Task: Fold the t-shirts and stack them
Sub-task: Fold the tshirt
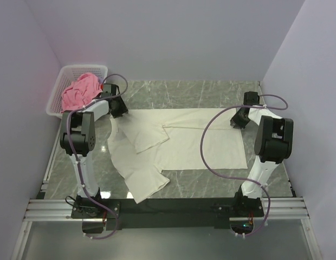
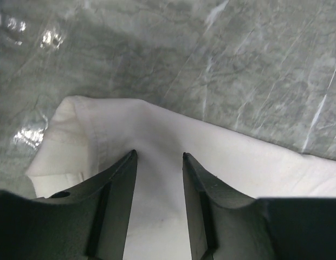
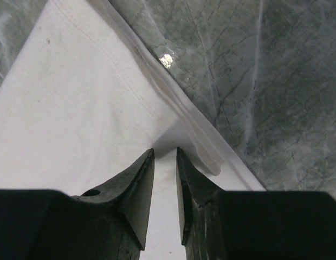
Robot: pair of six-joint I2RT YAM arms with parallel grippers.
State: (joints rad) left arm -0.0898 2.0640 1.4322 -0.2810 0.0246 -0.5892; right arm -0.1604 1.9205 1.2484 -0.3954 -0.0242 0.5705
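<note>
The cream-white t-shirt (image 1: pixel 184 143) lies spread across the marble table, its left part crumpled and folded over, with a flap reaching toward the near edge. My left gripper (image 1: pixel 118 109) is at the shirt's far left corner. In the left wrist view the left gripper (image 2: pixel 157 156) is open, its fingers set down astride the cloth (image 2: pixel 238 162). My right gripper (image 1: pixel 237 120) is at the shirt's far right corner. In the right wrist view the right gripper (image 3: pixel 165 150) has a narrow gap, with cloth (image 3: pixel 76 108) showing between the fingers. The pink t-shirt (image 1: pixel 80 92) lies bunched in the basket.
The white lattice basket (image 1: pixel 66 72) stands at the far left corner against the wall. Walls close in the table at the left, back and right. Purple cables loop from both arms, the right one over the shirt. Bare marble (image 1: pixel 211 95) shows beyond the shirt.
</note>
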